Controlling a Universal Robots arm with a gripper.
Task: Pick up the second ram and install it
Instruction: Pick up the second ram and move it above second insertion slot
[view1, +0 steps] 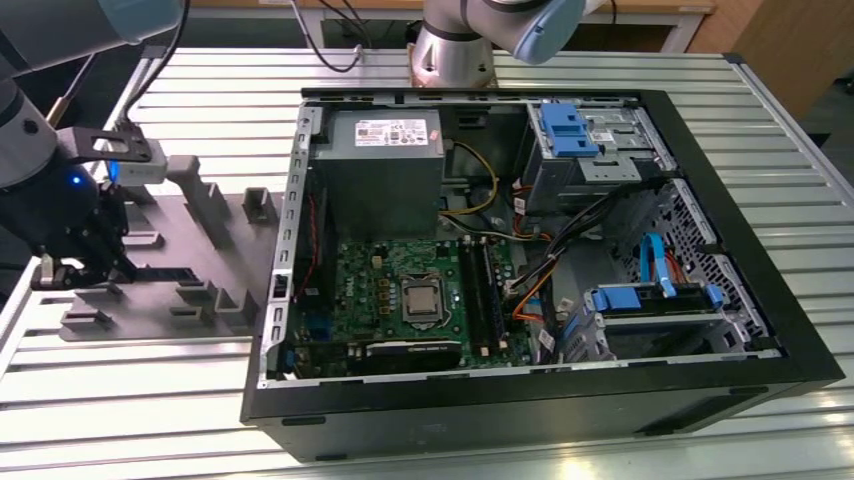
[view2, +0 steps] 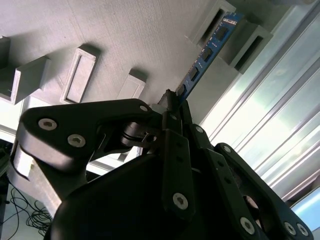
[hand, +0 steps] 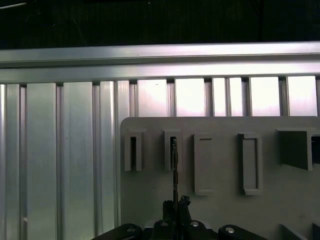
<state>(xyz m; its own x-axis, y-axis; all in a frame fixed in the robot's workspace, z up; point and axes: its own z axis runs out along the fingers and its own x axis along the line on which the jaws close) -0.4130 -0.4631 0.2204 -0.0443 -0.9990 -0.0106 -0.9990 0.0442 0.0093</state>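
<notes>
The second ram (view2: 206, 51) is a thin blue stick with dark chips. Seen edge-on, the ram (hand: 174, 172) is a dark line. My gripper (view2: 172, 102) is shut on its near end, as the first wrist view also shows at the gripper (hand: 176, 204). The stick's far end lies at a slotted grey fixture block (hand: 173, 150), between two such blocks (view2: 252, 42). In the exterior view my gripper (view1: 64, 270) hangs over the grey fixture plate (view1: 187, 300), to the exterior view's left of the open computer case. The green board (view1: 400, 290) with its black sockets (view1: 481, 295) lies inside the case.
The open black computer case (view1: 787, 330) holds a power supply (view1: 380, 160), cables and blue drive brackets (view1: 567, 130). Several raised grey blocks (view1: 207, 200) stand on the fixture plate. The ribbed aluminium table (view1: 134, 370) runs under everything, its edge close beside the plate.
</notes>
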